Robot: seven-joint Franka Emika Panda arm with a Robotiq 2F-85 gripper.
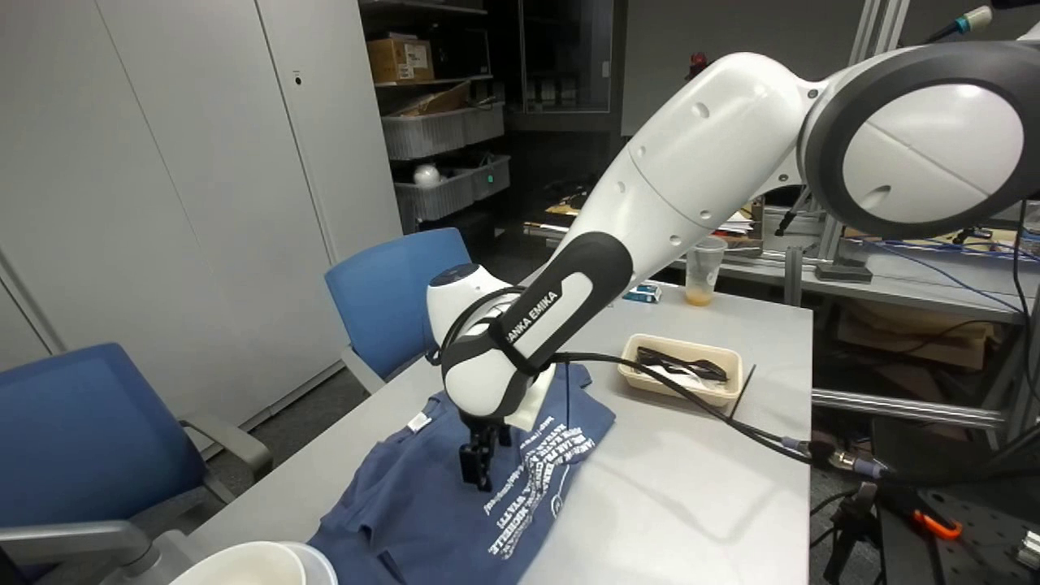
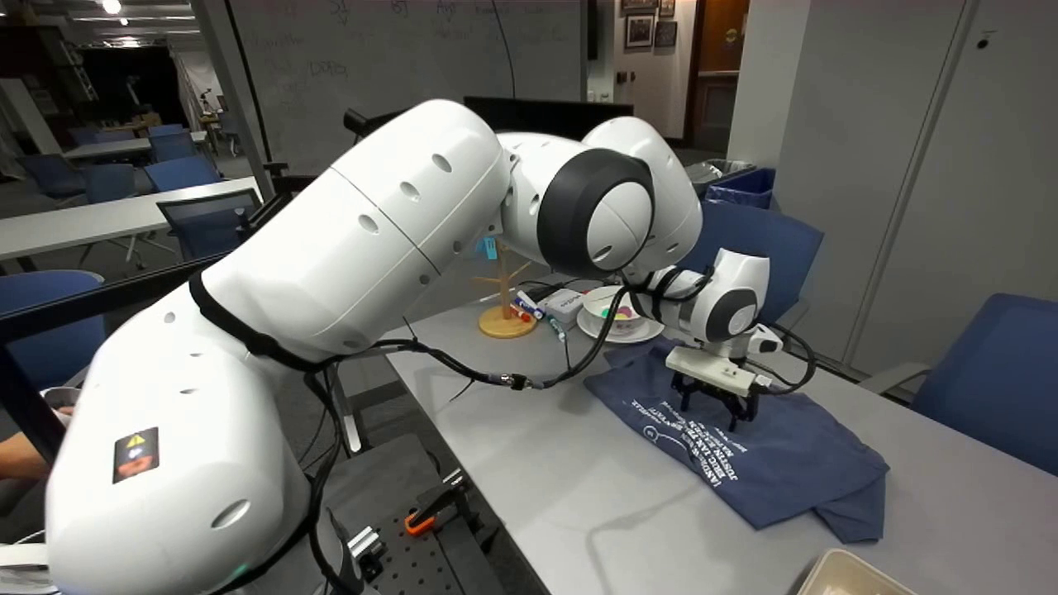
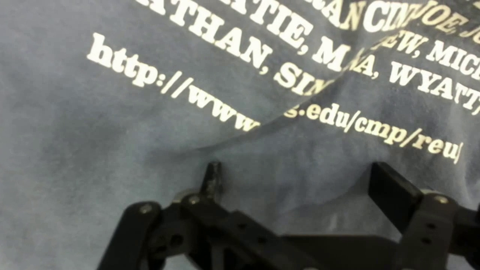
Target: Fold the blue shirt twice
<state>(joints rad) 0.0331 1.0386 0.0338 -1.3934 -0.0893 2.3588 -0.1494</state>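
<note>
The blue shirt [image 1: 422, 496] lies wrinkled on the table with its white lettering facing up, in both exterior views. A pale tag [image 1: 419, 422] shows near one edge, and a sleeve-like corner [image 2: 855, 508] juts out elsewhere. Over the cloth my gripper [image 2: 709, 413] points down, its jaws wide apart. In the wrist view the gripper [image 3: 296, 167] has only shirt fabric beneath it, nothing clamped between the fingers. A diagonal crease [image 3: 240, 140] crosses the printed text just beyond the fingertips. Whether the tips touch the cloth I cannot tell. Part of the shirt is hidden behind the arm.
A beige tray [image 1: 682, 342] holding black items and a plastic cup [image 1: 704, 272] share the table. By another edge are a bowl on a white plate [image 2: 640, 335], several markers and a wooden stand [image 2: 506, 324]. Blue chairs [image 1: 382, 301] line one side. A cable [image 1: 601, 357] hangs along the arm.
</note>
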